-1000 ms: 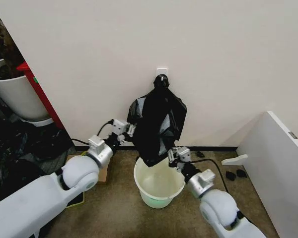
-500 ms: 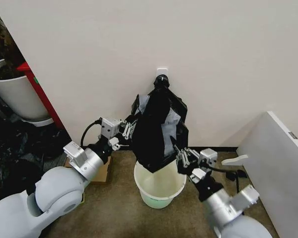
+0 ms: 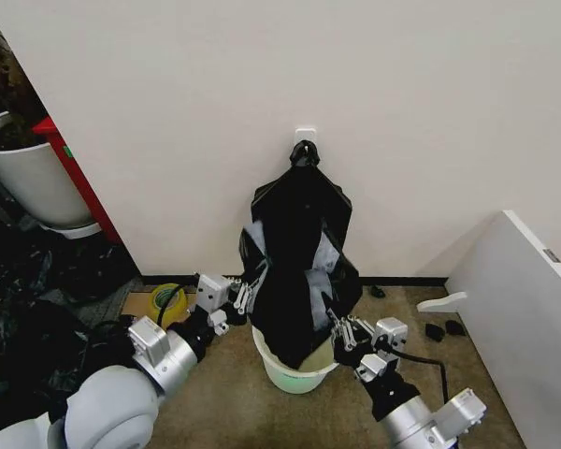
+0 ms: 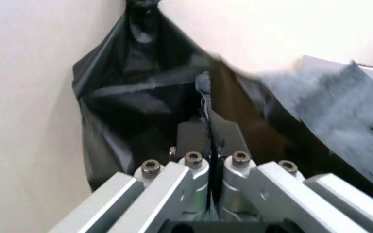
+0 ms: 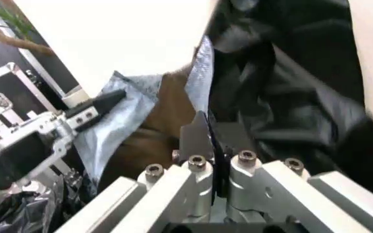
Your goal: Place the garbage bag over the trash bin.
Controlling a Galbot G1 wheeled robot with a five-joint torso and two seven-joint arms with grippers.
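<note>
The garbage bag (image 3: pixel 294 262), glossy black, hangs stretched from a wall hook (image 3: pixel 304 148) down to the trash bin (image 3: pixel 294 377). Its lower end spreads over the bin's mouth. The bin is a small white bucket on the floor, and just its front wall and rim show below the bag. My left gripper (image 3: pixel 239 297) is shut on the bag's left edge beside the bin. My right gripper (image 3: pixel 342 332) is shut on the right edge at the rim. In the left wrist view the closed fingers (image 4: pixel 193 145) pinch thin black film (image 4: pixel 141 87). The right wrist view likewise shows bag film (image 5: pixel 290 73) pinched in the fingers (image 5: pixel 193 138).
A large white tub (image 3: pixel 28 178) and a heap of black plastic (image 3: pixel 37 290) stand at the left. A yellow tape roll (image 3: pixel 168 299) lies by my left arm. A white panel (image 3: pixel 524 299) and small black items (image 3: pixel 444 329) sit at the right.
Both grippers have moved out from the wall with the bag's edges, the right one also rising. The bag is now pulled longer and covers the bin's mouth.
</note>
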